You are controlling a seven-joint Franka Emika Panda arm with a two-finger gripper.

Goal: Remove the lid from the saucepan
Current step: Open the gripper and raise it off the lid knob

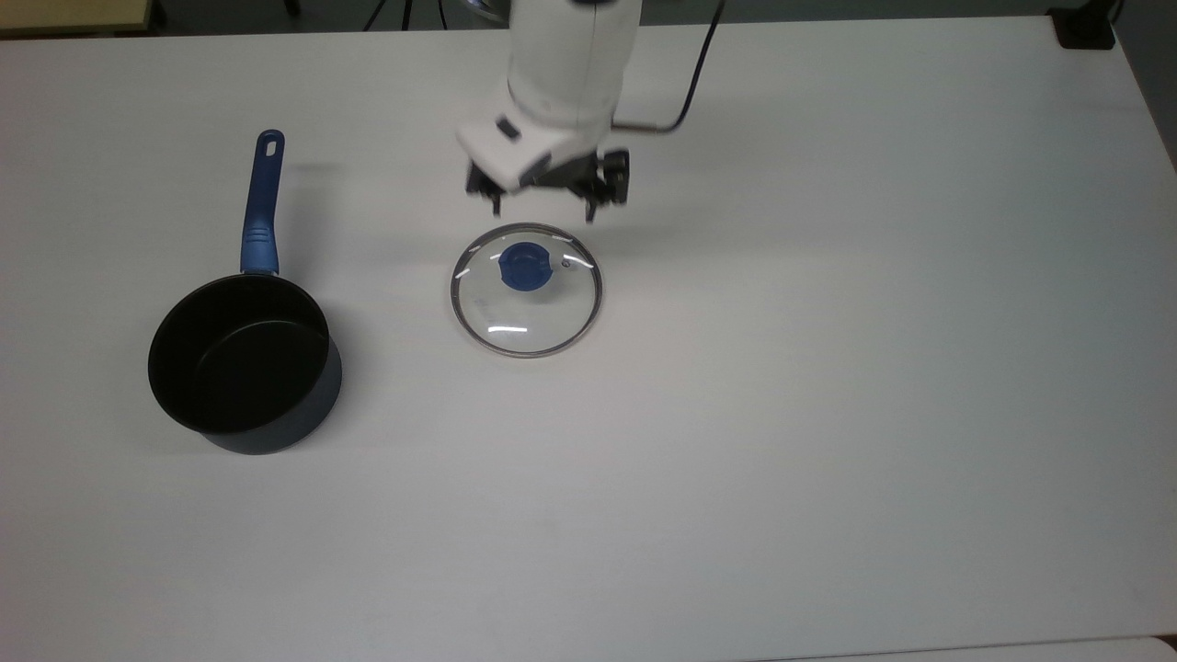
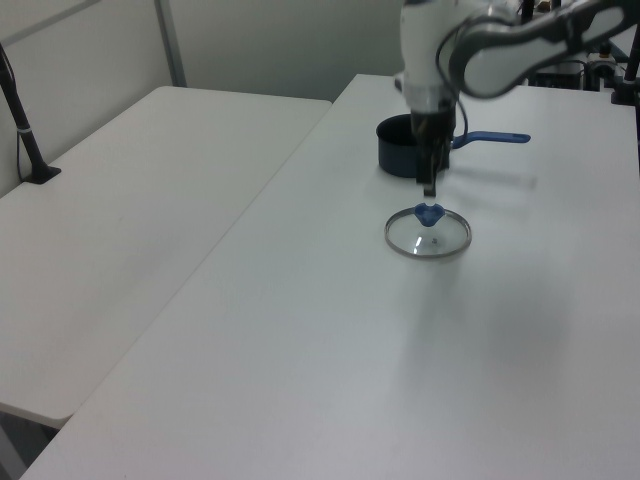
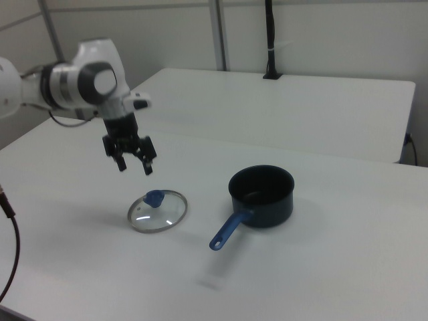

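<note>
Lid [image 1: 526, 303] – clear glossy glass, metal rim; saucepan [image 1: 246, 368] – matt dark interior.

A robotics lab or test room is being shown rather than a kitchen. A wide, plain white bench [image 1: 828, 414] is being used as the work surface, with a second white bench [image 2: 130, 230] standing beside it, and a white robot arm [image 3: 73, 83] is being operated above it. Pale partition walls [image 3: 321, 40] with metal posts are being used to enclose the space, and a black cable [image 3: 13, 254] is being run along the bench edge.
</note>
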